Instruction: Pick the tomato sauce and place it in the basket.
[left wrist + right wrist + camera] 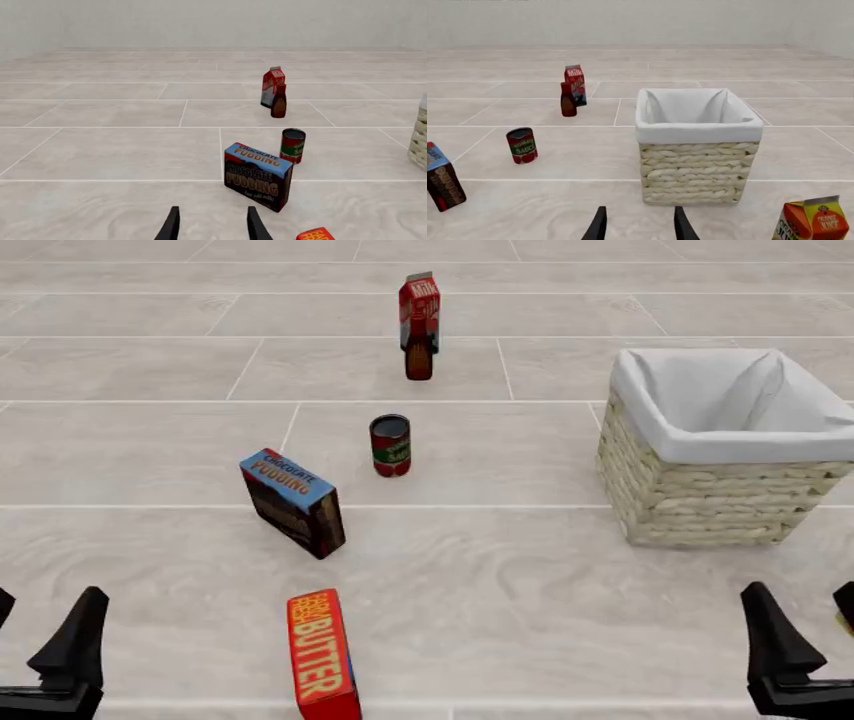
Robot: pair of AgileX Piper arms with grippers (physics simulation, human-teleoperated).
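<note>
Red-and-green labelled, your tomato sauce can (390, 445) stands upright on the tiled floor, long axis vertical and dark metal top facing up, just beyond the tilted chocolate pudding box (294, 502) and nearer you than the dark brown bottle (419, 360) in front of the milk carton (419, 306). Well apart to its right sits the wicker basket (707, 495), white liner folded over its rim. Your left gripper (212, 225) and right gripper (639, 224) both hover low with fingers spread and nothing between them.
</note>
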